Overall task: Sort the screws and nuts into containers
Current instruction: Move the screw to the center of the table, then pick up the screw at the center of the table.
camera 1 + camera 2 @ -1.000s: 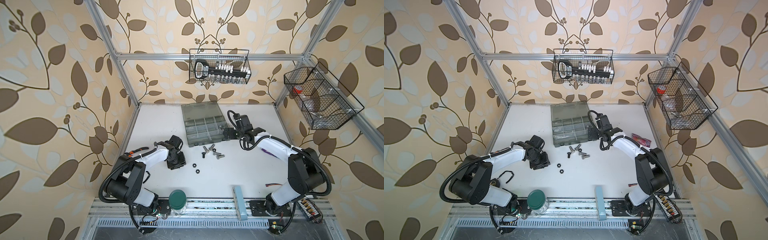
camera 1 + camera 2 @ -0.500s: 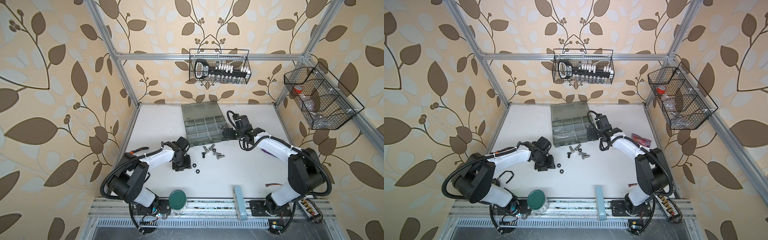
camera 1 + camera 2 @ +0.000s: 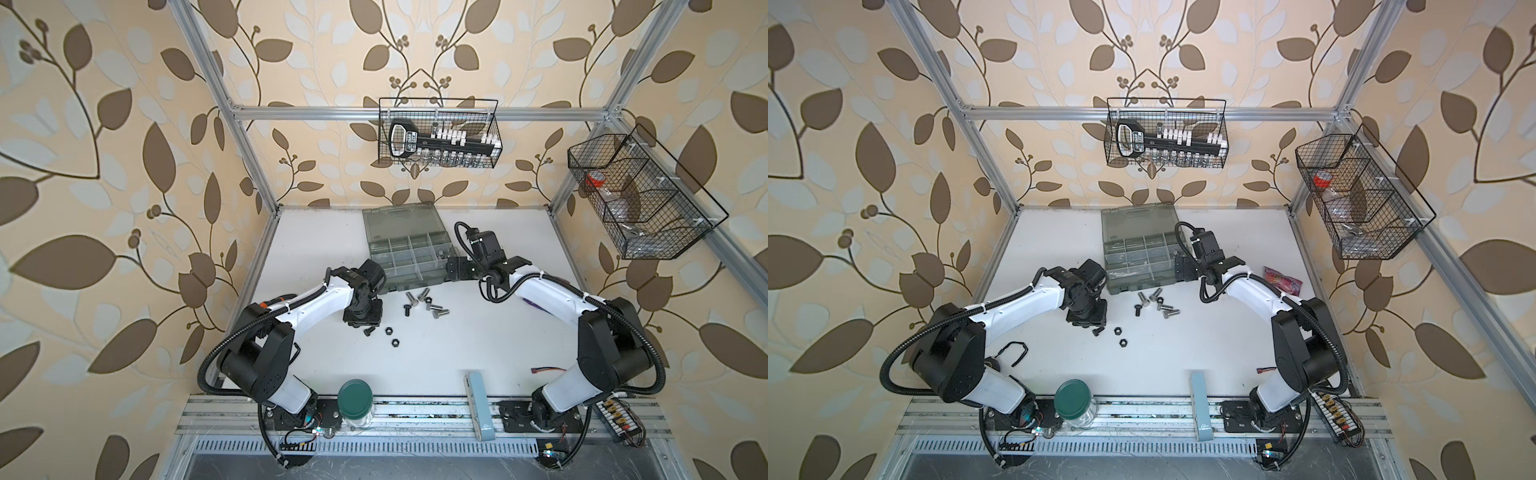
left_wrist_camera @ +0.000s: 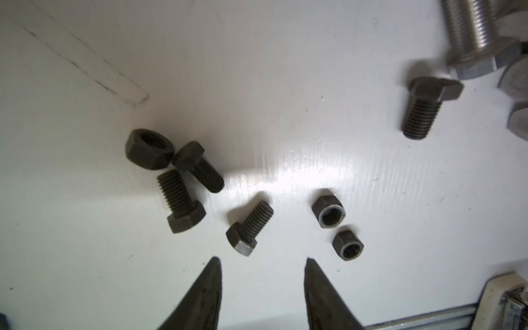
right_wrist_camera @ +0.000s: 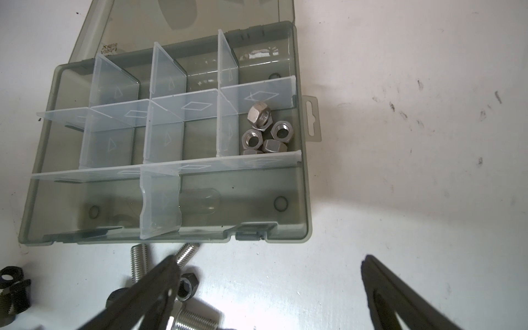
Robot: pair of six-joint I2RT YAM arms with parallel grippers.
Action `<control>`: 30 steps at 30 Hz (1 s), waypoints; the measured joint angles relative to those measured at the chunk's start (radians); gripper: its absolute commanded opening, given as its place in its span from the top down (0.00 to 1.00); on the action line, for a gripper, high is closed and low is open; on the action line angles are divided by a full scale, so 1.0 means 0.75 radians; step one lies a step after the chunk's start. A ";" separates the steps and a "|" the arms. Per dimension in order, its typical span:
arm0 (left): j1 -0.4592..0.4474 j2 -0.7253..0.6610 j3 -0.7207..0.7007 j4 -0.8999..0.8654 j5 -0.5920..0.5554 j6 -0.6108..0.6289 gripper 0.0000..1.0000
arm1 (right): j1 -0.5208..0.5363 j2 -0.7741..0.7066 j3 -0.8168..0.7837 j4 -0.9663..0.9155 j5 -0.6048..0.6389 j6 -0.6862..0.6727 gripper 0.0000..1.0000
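My left gripper (image 4: 262, 259) is open and empty, hovering low over the table, just short of a black screw (image 4: 250, 225). Two more black screws (image 4: 185, 200) and a black nut (image 4: 148, 148) lie beyond it, and two black nuts (image 4: 328, 211) lie to one side. In both top views this gripper (image 3: 362, 322) is left of the nuts (image 3: 389, 331). My right gripper (image 5: 268, 258) is open wide beside the grey organizer case (image 5: 303, 200), whose containers hold several silver nuts (image 5: 265, 128) in one compartment. Silver screws (image 3: 428, 305) lie in front of the case (image 3: 409, 276).
A green-lidded jar (image 3: 354, 401) and a pale blue box (image 3: 480, 405) stand at the front edge. Wire baskets hang on the back wall (image 3: 438, 133) and right wall (image 3: 636, 195). A pink packet (image 3: 1281, 280) lies behind the right arm.
My left arm has risen a little and turned its wrist, and its jaws have narrowed a little. The right arm has not moved.
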 measured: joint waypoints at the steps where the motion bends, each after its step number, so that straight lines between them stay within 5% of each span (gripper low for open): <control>1: 0.000 0.021 0.018 -0.007 -0.017 0.017 0.54 | 0.000 0.000 0.000 -0.001 0.001 0.000 0.00; 30: -0.064 0.272 0.040 -0.030 0.078 0.157 0.55 | 0.002 -0.012 0.001 -0.012 0.059 -0.006 0.01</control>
